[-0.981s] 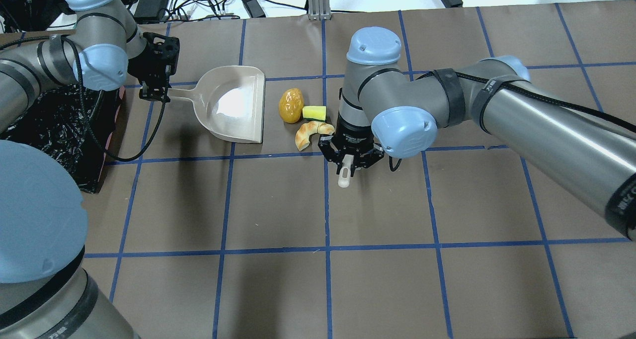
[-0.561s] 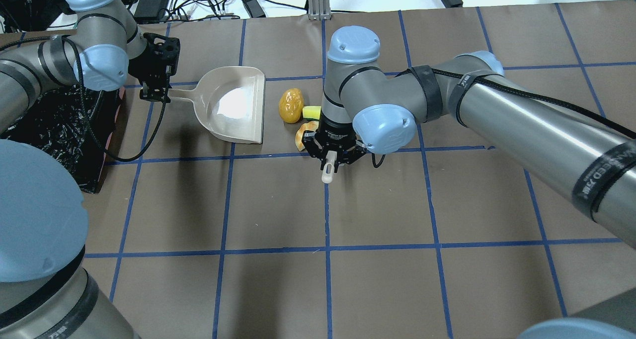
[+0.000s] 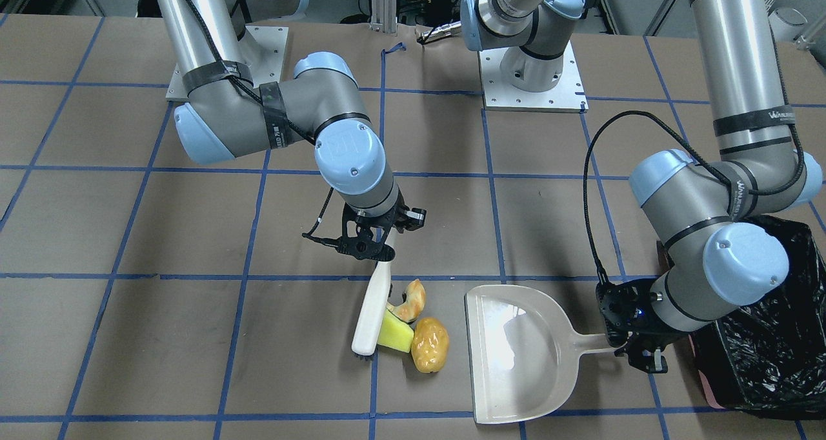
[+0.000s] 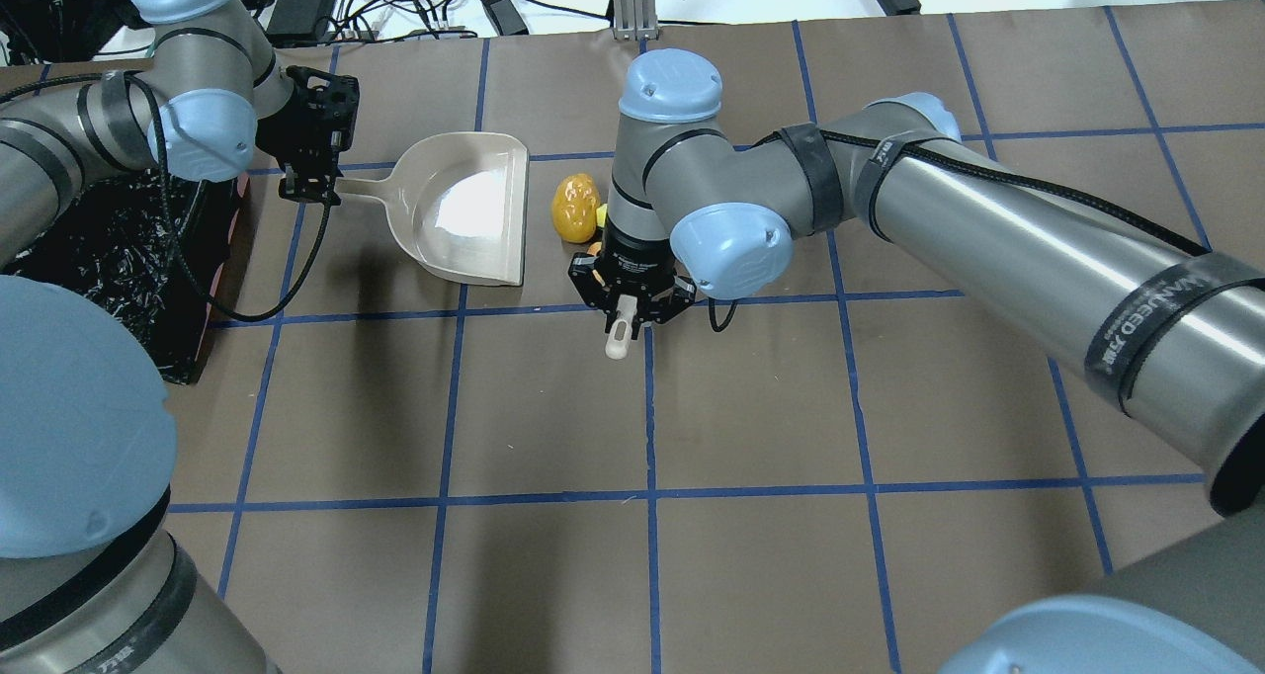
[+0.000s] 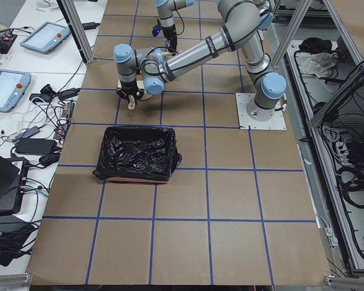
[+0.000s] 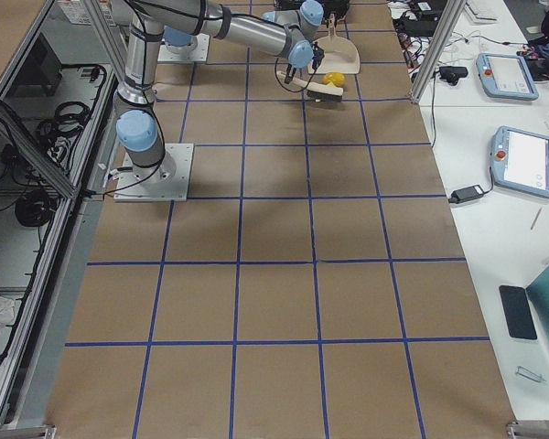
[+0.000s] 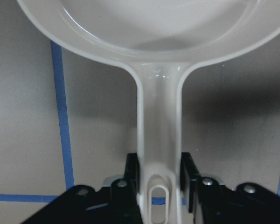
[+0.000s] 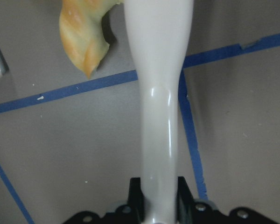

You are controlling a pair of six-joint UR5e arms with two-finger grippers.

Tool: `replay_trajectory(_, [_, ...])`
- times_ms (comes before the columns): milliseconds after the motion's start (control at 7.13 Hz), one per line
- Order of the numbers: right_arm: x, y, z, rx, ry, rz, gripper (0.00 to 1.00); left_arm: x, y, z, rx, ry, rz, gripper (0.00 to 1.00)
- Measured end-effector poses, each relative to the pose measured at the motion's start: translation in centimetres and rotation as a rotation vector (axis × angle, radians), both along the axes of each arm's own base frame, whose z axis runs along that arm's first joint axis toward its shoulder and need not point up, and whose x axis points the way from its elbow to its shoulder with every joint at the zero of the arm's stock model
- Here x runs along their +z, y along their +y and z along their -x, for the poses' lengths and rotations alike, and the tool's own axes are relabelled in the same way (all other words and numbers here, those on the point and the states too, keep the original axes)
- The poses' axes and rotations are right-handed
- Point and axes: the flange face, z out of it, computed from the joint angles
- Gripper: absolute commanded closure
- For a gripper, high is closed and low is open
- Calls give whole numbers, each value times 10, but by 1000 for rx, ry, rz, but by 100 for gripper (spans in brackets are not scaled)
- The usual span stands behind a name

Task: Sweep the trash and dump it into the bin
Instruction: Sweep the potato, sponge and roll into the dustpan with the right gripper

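Note:
The trash lies bunched on the table: a tan crust (image 3: 413, 300), a yellow sponge wedge (image 3: 395, 332) and a glossy potato-like lump (image 3: 430, 353). A white brush (image 3: 372, 311) presses against their side away from the beige dustpan (image 3: 516, 353). My right gripper (image 3: 381, 243) is shut on the brush handle (image 8: 161, 116), and the crust (image 8: 84, 32) shows beside it. My left gripper (image 3: 635, 353) is shut on the dustpan handle (image 7: 158, 140). From overhead, the right gripper (image 4: 625, 308) hides most of the trash; only the lump (image 4: 576, 208) shows clearly. The black-lined bin (image 3: 768, 350) stands behind the left gripper (image 4: 308, 188).
The dustpan's open mouth (image 4: 516, 214) faces the trash a short gap away. The bin (image 4: 99, 249) sits on the table's left side under the left arm. Blue tape lines grid the brown table (image 4: 751, 417). Cables and boxes lie beyond the far edge.
My right arm has moved left with the brush, pushing the sponge and crust up against the lump, nearer the dustpan. The left arm and dustpan have stayed still.

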Motion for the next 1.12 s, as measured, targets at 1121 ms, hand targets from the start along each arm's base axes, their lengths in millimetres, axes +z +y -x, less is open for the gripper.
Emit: replay_trajectory(1121, [-5, -13, -117, -14, -96, 40, 100, -1, 0, 0, -3, 3, -1, 92])
